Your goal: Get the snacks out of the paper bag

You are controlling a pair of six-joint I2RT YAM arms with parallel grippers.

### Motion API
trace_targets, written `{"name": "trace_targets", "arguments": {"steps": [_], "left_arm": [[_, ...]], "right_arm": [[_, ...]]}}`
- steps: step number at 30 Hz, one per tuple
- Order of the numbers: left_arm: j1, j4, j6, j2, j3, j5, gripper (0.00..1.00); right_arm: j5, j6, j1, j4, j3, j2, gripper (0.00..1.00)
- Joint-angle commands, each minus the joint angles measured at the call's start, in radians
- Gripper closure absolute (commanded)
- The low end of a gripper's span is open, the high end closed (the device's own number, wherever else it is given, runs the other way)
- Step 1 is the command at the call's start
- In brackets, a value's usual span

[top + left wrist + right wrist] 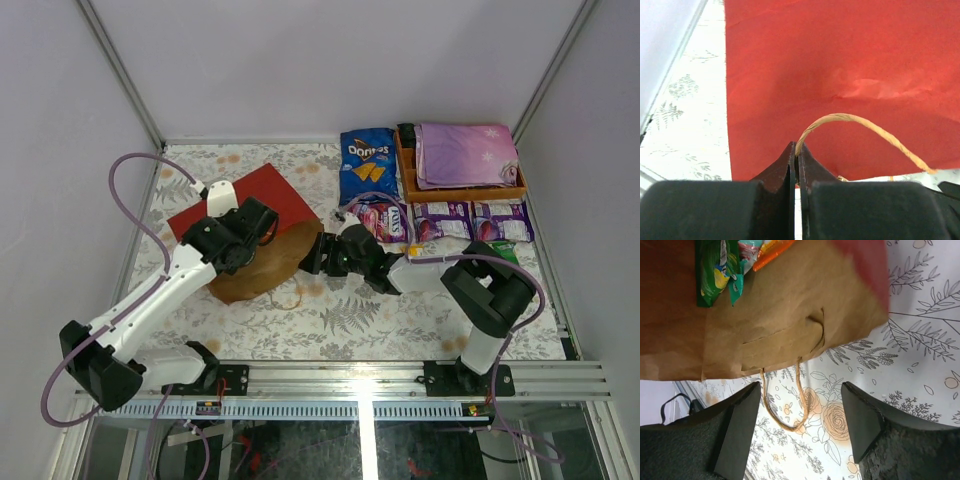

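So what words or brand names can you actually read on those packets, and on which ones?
"Doritos": on the big blue bag.
"FOX'S": on the pink pack beside it, only just legible.
The purple packs: print too small to read.
The green packet in the paper bag: lettering blurred.

The top camera hangs high behind the table's (350, 310) near edge, facing down and forward over the whole top. Both wrist cameras sit very close. The left faces the paper bag's (840, 60) red outside and the right faces its brown open mouth. All three views share that bag.
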Motion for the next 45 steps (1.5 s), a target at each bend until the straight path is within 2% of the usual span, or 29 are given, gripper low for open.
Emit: {"name": "trace_targets", "arguments": {"steps": [1,7,12,15,19,21,27,30,40,45], "left_arm": [[-0.004,-0.138,-0.061,0.004,0.054,-0.12,1.0],[-0.004,-0.104,-0.025,0.083,0.067,-0.115,1.0],[-0.004,-0.032,0.037,0.111,0.068,-0.091,1.0],[-0.002,-0.013,0.051,0.119,0.09,-0.069,1.0],[-0.002,0.019,0.1,0.113,0.12,-0.002,1.0],[-0.002,0.03,0.129,0.111,0.128,0.027,1.0],[0.0,0.052,0.203,0.093,0.12,0.126,1.0],[-0.002,0.081,0.223,0.076,0.101,0.188,1.0],[-0.001,0.119,0.273,0.034,0.106,0.247,1.0],[0.0,0.125,0.289,0.038,0.108,0.255,1.0]], "right_arm": [[-0.034,0.026,0.004,0.128,0.026,-0.021,0.27],[-0.023,0.007,0.005,0.072,-0.045,-0.154,0.29],[0.007,0.04,0.068,0.141,-0.05,-0.144,0.31],[0.082,0.114,0.146,0.28,-0.05,-0.096,0.32],[0.122,0.344,0.184,0.6,-0.038,0.102,0.37],[0.154,0.415,0.203,0.648,0.021,0.187,0.4],[0.268,0.461,0.234,0.656,0.205,0.381,0.41],[0.312,0.453,0.234,0.653,0.276,0.429,0.42],[0.385,0.492,0.237,0.421,0.505,0.553,0.53],[0.426,0.5,0.243,0.316,0.507,0.543,0.55]]}}
